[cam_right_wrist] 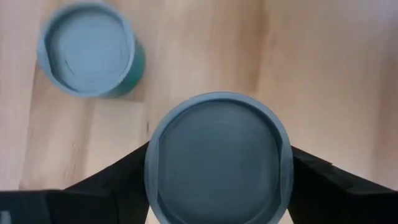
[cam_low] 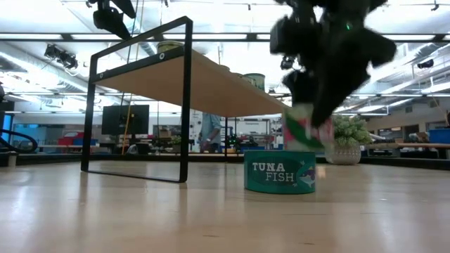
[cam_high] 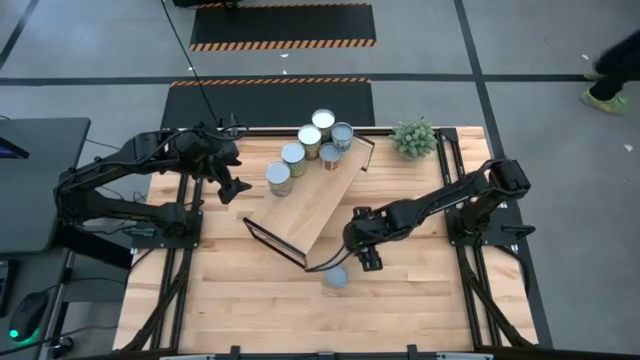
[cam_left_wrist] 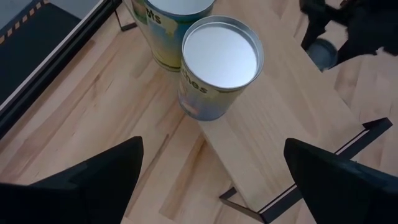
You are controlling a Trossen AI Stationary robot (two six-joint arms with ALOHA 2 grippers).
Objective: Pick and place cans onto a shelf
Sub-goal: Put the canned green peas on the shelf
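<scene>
The light-wood shelf (cam_high: 315,200) with black frame ends stands slantwise mid-table. Several cans (cam_high: 310,138) cluster at its far end, and one can (cam_left_wrist: 217,59) stands at its left edge. My left gripper (cam_high: 235,185) hovers open just left of that can, touching nothing. My right gripper (cam_high: 362,252) is shut on a blue-grey-topped can (cam_right_wrist: 217,158) near the shelf's near end. A teal "TUNA FISH" can (cam_low: 280,172) rests on its base on the table just below and nearer; it also shows in the high view (cam_high: 335,277) and the right wrist view (cam_right_wrist: 90,59). My right gripper pinches the can by two opposite sides of its wall (cam_right_wrist: 152,165) between its two fingers. The fingers come from above, pointing down. The can (cam_low: 306,132) is lifted clear of the table, a little tilted, above the teal can.
A small green plant (cam_high: 414,137) stands at the table's far right. The shelf's black end frame (cam_low: 186,98) stands near the teal can. Bare slatted wood (cam_high: 240,300) lies along the table's near side. A person's shoe (cam_high: 605,95) shows on the floor beyond the table.
</scene>
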